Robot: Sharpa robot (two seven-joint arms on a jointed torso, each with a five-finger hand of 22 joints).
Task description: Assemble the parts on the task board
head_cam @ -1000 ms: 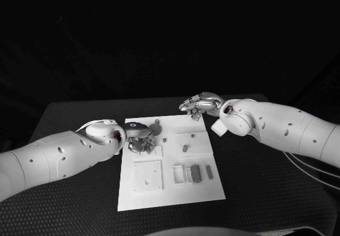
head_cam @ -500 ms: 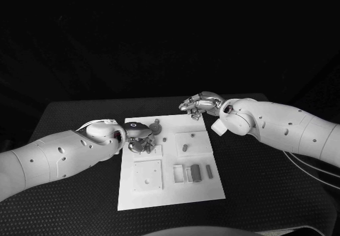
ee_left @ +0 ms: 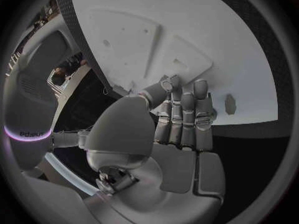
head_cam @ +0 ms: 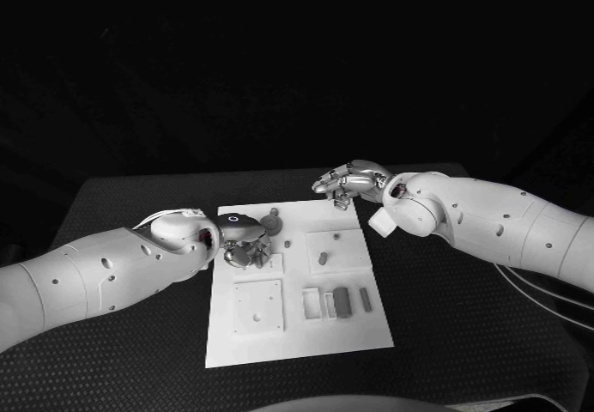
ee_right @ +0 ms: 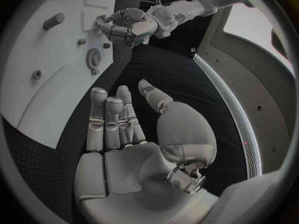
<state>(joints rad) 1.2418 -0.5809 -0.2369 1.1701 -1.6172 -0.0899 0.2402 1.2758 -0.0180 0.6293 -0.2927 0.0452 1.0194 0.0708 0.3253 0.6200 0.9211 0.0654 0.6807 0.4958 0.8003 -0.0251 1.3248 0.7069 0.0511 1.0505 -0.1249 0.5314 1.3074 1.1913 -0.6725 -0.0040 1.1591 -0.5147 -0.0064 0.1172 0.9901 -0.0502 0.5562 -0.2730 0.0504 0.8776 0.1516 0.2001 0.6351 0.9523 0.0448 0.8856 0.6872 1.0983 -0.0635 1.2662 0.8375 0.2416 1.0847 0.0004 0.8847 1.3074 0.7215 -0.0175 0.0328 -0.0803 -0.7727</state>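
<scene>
The bench (head_cam: 495,343) carries the task board (head_cam: 297,330) at frame centre. My left robot hand (head_cam: 244,245), fingers curled together, works its upper-left corner; whether it grips a part is unclear. My right robot hand (head_cam: 350,183) hovers apart-fingered, empty, beyond the upper-right corner. Grey parts (head_cam: 342,302) await lower right.

1 task board (head_cam: 297,330), 2 robot hands (head_cam: 245,249).

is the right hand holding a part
No, in the right wrist view the right hand has its fingers spread and its palm bare, hanging over the black table beside the board.
</scene>
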